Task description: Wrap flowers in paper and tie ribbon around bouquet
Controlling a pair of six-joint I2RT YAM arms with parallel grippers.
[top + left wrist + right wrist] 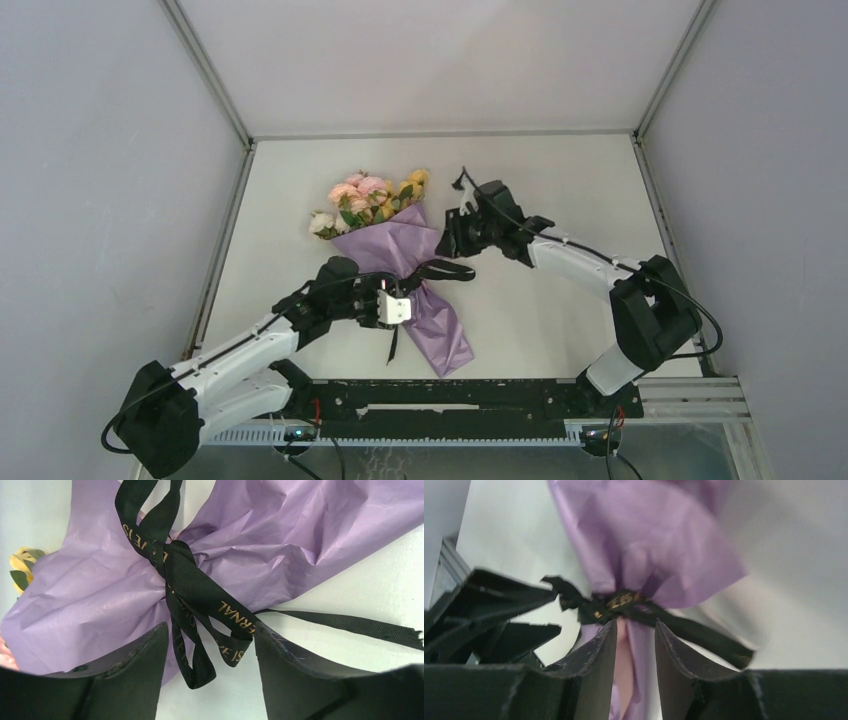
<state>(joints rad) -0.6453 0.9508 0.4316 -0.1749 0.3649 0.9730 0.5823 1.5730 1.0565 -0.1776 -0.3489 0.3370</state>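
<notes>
On the white table [560, 180], seen from overhead, the bouquet [395, 245] lay slantwise with the flowers [365, 195] at the far end, the left gripper [396, 309] at its cinched waist and the right gripper [448, 243] just beside its right edge. At the left wrist, the jaws stood apart, with the ribbon [195, 587] loops lying ungripped between them against the paper [285, 540]. At the right wrist, the jaws stood narrowly apart beneath the knot, clasping nothing.
</notes>
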